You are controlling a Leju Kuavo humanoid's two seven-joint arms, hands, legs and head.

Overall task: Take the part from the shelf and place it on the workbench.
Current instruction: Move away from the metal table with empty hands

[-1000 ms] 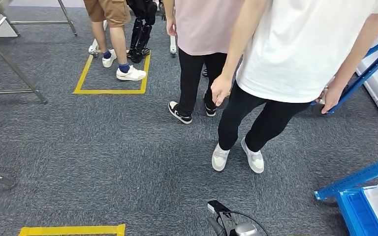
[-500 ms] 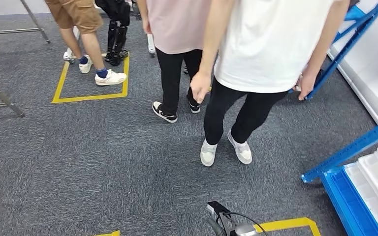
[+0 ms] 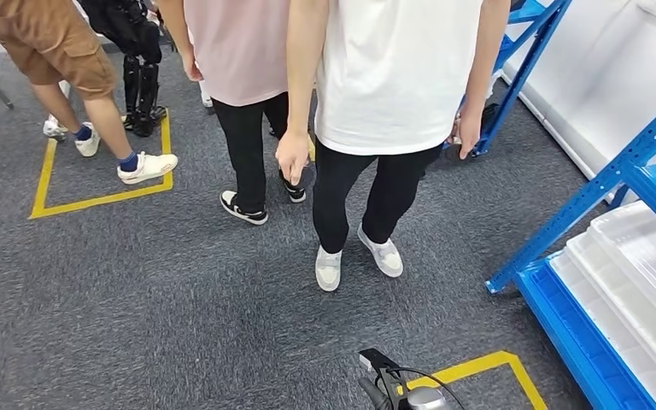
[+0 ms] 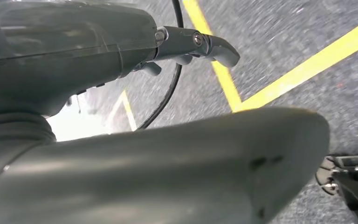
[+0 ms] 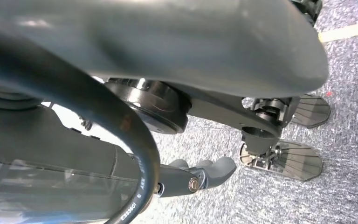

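People's legs (image 3: 354, 196) close ahead; blue shelf (image 3: 615, 282) at right, open carpet (image 3: 137, 299) left.

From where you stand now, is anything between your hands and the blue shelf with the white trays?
Nothing visible blocks the blue shelf with its white trays on the right. The person in white stands ahead, left of it. Both hands hang low.

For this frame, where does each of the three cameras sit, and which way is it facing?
Head view: high on the robot, facing forward and down at grey carpet, people's legs and a blue shelf; a dark robot part with a cable shows at the lower edge.
Left wrist view: behind the left hand, facing the floor; thick grey thumb across the frame.
Right wrist view: behind the right hand, facing the floor, with dark robot parts alongside.
Shared: all three show yellow floor tape on the carpet.
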